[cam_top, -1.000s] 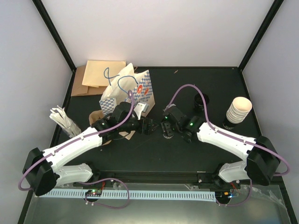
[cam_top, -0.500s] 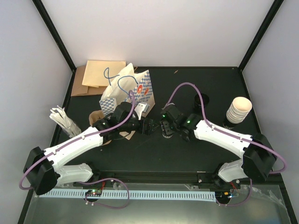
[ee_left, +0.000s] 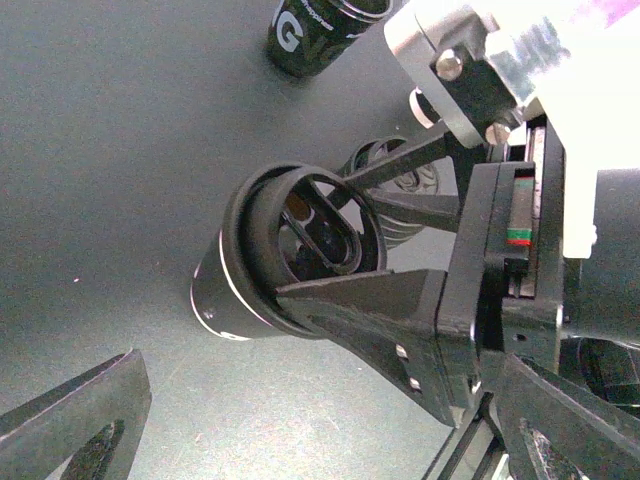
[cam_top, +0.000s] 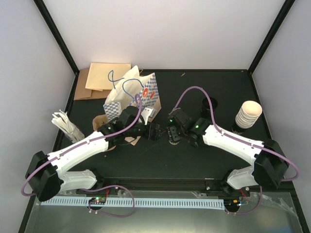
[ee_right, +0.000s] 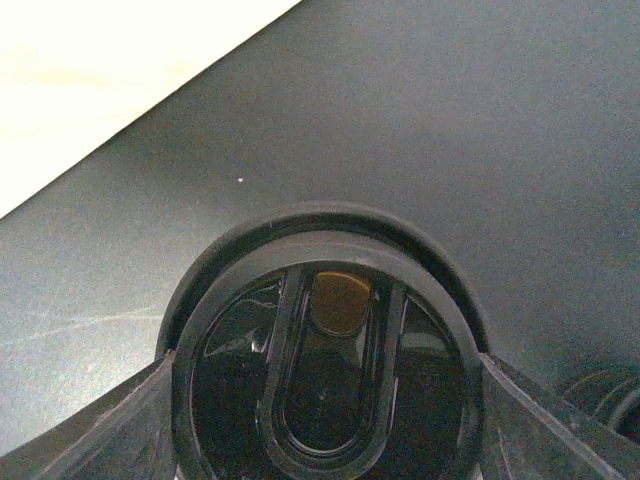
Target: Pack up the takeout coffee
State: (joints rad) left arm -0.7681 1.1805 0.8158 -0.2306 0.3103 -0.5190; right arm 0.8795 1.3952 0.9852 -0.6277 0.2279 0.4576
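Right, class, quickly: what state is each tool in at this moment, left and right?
left tool: open, holding nothing.
right tool: closed on the black lid.

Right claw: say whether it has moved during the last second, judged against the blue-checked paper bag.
No. The right claw, gripping the round black plastic lid, has stayed in place relative to the blue-checked paper bag.

Robot lab cell: plain white walls, black frame posts, dark table.
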